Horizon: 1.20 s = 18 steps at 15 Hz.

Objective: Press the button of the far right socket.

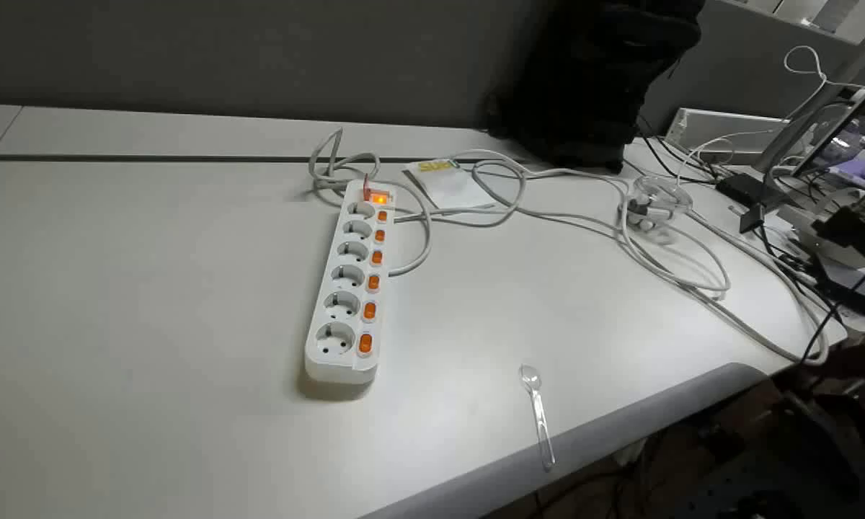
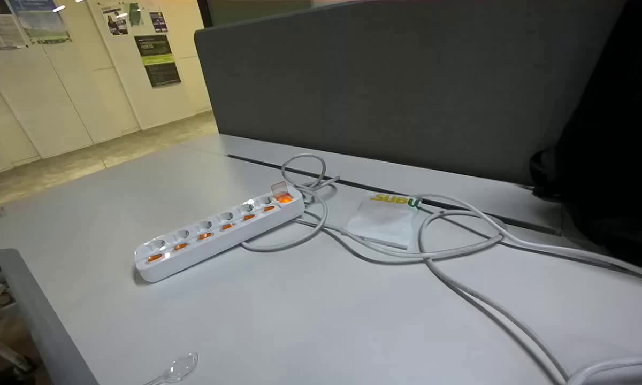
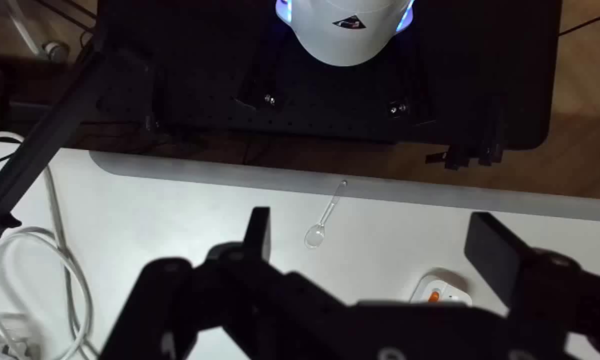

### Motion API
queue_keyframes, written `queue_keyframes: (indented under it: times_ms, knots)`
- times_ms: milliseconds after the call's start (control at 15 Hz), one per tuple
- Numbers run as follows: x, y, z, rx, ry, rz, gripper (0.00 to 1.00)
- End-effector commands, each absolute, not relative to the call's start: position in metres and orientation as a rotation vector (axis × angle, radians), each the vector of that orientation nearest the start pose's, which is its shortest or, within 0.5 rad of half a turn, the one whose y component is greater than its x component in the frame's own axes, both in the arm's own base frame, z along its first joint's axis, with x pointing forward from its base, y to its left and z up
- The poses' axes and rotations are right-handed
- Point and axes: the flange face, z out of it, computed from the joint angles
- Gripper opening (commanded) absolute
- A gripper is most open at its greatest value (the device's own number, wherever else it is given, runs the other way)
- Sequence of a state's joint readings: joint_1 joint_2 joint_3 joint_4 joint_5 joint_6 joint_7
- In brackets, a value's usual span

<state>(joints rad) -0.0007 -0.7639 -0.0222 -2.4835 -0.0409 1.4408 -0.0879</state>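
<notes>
Clearly wide gripper [image 3: 377, 245] in the wrist view, jaws well apart, with a clear spoon [image 3: 323, 222] showing between them, down on the white table [image 3: 170, 210], handle on the gray edge [image 3: 205, 176]. Power strip [image 2: 222, 239] sits on the table in both exterior views, apart from the spoon: 1 row of 6 sockets [image 1: 347, 276], 6 orange buttons [image 1: 373, 282], lit switch [image 1: 380, 199] at the end nearest the partition [image 1: 223, 58]. Pale cable [image 2: 270, 248] loops just beside it, white packet [image 1: 455, 190] next, black backpack [image 1: 591, 72] farther off by the partition.
</notes>
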Motion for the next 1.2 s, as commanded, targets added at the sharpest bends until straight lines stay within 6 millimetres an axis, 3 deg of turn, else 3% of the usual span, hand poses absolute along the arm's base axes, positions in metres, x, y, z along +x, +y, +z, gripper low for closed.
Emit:
queue_keyframes:
  times_ms: [0, 733, 867, 1133]
  knots:
    - [0.288, -0.012, 0.516, -3.12, -0.115, 0.438, 1.0]
    - [0.288, -0.012, 0.517, -3.12, -0.116, 0.435, 1.0]
    - [0.289, -0.01, 0.521, -3.148, -0.07, 0.328, 1.0]
    - [0.323, -0.016, 0.525, -3.209, 0.025, 0.044, 1.0]
